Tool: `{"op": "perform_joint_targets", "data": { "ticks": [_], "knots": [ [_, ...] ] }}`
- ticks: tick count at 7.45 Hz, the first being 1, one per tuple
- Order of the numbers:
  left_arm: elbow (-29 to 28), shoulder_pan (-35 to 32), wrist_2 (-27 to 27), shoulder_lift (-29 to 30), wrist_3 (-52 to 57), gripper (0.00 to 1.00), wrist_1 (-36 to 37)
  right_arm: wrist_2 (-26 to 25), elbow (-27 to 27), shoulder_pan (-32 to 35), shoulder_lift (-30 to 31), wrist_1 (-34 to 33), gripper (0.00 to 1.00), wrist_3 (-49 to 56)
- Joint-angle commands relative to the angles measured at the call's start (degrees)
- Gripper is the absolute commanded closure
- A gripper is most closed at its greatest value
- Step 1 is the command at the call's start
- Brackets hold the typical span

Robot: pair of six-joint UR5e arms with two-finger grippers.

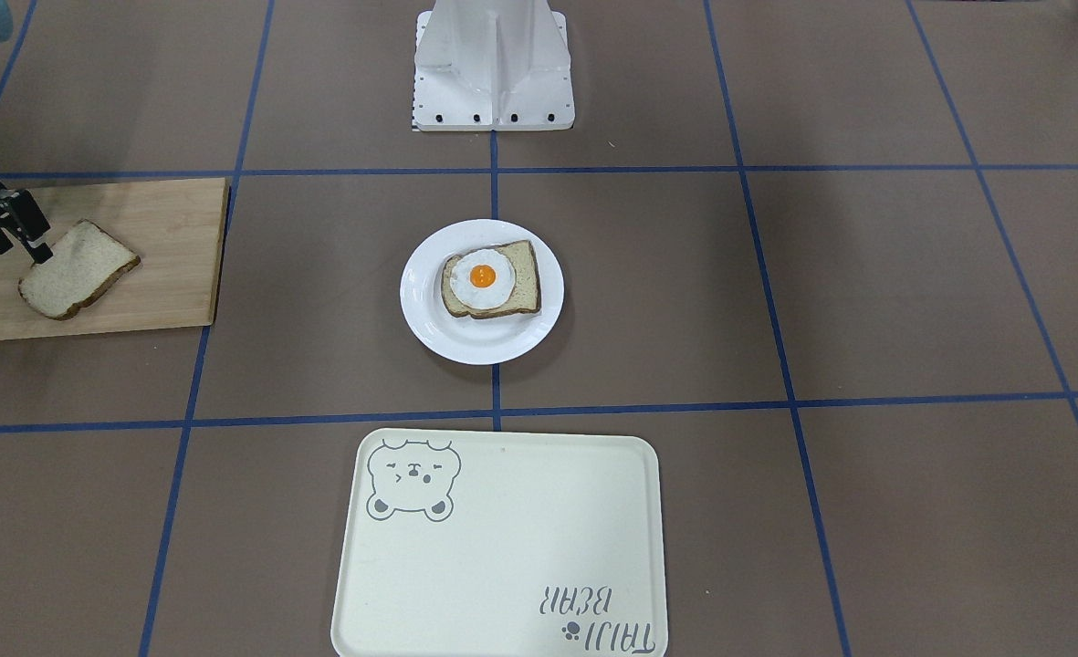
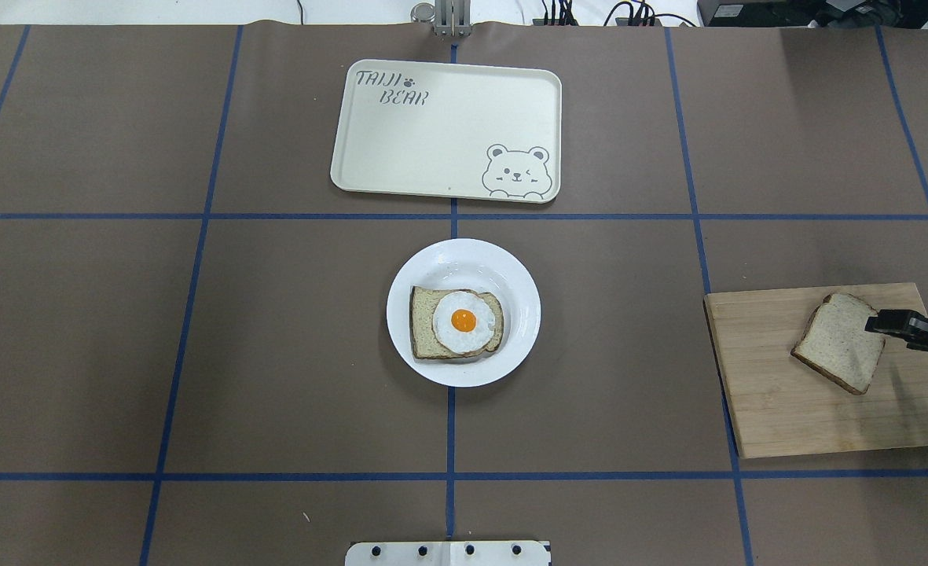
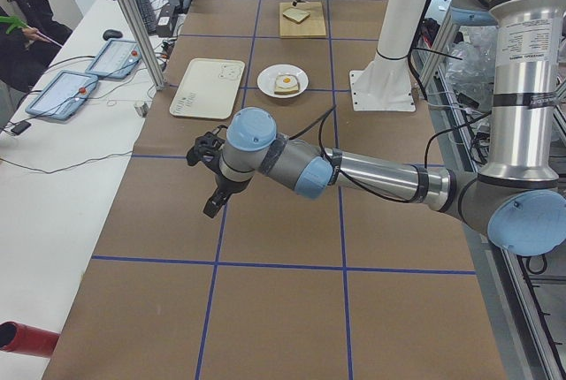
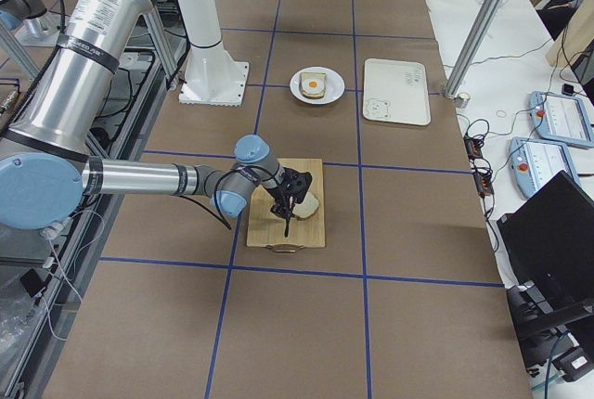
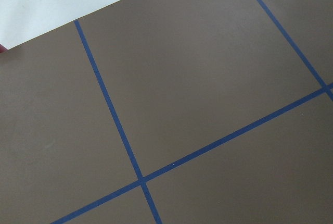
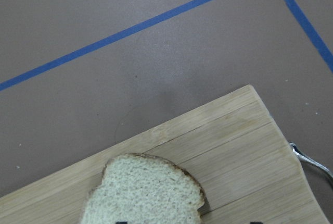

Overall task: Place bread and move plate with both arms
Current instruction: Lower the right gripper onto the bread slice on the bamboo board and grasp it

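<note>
The plain bread (image 1: pixel 78 271) lies flat on a wooden cutting board (image 1: pixel 164 265) at the robot's right; it also shows in the overhead view (image 2: pixel 841 342) and the right wrist view (image 6: pixel 148 190). My right gripper (image 1: pixel 20 248) hangs open just over the slice's outer edge, fingers apart, holding nothing; overhead it (image 2: pixel 884 324) comes in from the right edge. The white plate (image 2: pixel 464 259) sits mid-table. My left gripper (image 3: pixel 210 194) shows only in the exterior left view, above bare table far from the plate; I cannot tell if it is open or shut.
A slice topped with a fried egg (image 2: pixel 457 322) lies on the plate. The cream bear tray (image 2: pixel 432 134) lies beyond the plate, on the far side from the robot. The white robot base (image 1: pixel 493 68) stands behind the plate. The board has a metal handle (image 6: pixel 312 161).
</note>
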State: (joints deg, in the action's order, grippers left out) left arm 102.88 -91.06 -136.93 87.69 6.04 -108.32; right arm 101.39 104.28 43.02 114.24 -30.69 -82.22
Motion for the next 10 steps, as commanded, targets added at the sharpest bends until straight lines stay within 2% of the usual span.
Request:
{"op": "perform_joint_targets", "data": {
  "ticks": [1,6,8,10],
  "knots": [
    [-0.1,0.0,0.0,-0.1,-0.1,0.02,-0.1,-2.1,-0.4,-2.1,-0.2,-0.2,0.38,-0.2],
    [-0.1,0.0,0.0,-0.1,-0.1,0.02,-0.1,-5.6,-1.6,-5.2,-0.3,-0.7,0.38,-0.2],
    [-0.1,0.0,0.0,-0.1,-0.1,0.02,-0.1,-6.1,-1.8,-5.9,-0.3,-0.7,0.44,-0.2],
    [-0.1,0.0,0.0,-0.1,-0.1,0.02,-0.1,-6.1,-1.8,-6.4,-0.3,-0.7,0.87,-0.1]
  ]
}}
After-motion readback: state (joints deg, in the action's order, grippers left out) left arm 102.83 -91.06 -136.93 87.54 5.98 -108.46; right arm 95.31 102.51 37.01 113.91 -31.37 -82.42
